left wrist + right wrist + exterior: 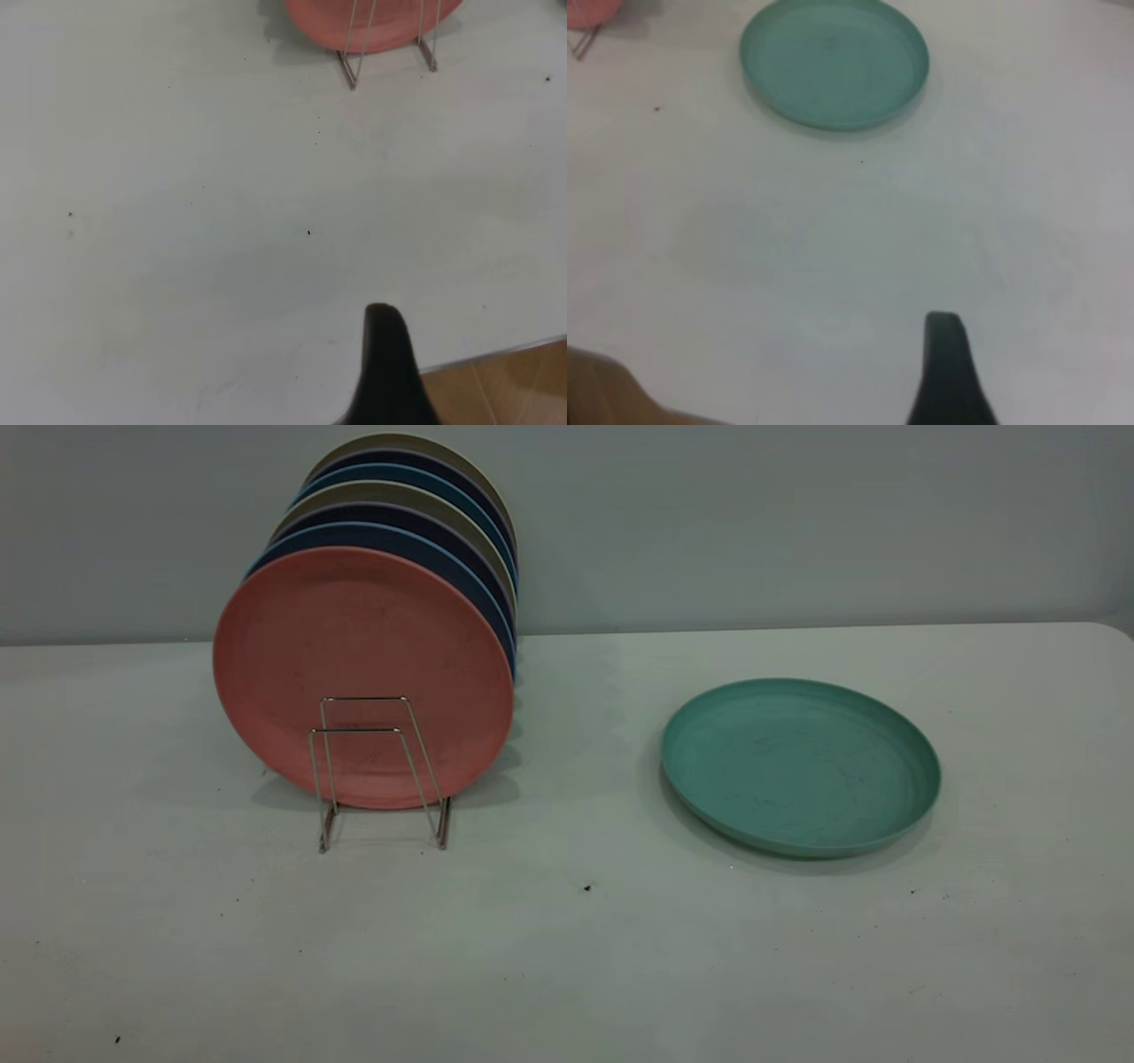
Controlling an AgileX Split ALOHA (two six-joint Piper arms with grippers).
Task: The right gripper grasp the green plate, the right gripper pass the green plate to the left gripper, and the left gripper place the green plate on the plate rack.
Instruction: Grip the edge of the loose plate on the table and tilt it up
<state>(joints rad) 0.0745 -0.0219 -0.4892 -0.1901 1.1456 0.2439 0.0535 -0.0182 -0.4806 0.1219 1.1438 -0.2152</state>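
On the table [567,957]: green plate [800,766] lies flat, right of plate rack [376,771] | pink plate [363,655] stands in rack | both grippers' jaws: cannot tell

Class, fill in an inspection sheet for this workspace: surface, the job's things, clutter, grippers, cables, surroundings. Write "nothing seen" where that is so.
Surface: pale table with a few dark specks.
Job's things: green plate flat on the table, untouched; plate rack to its left, its front wire loops free.
Clutter: salmon-pink plate upright at the rack's front, blue and olive plates behind it.
Grippers: left gripper and right gripper show one dark finger each, holding nothing.
Cables: nothing seen.
Surroundings: plain grey wall behind.
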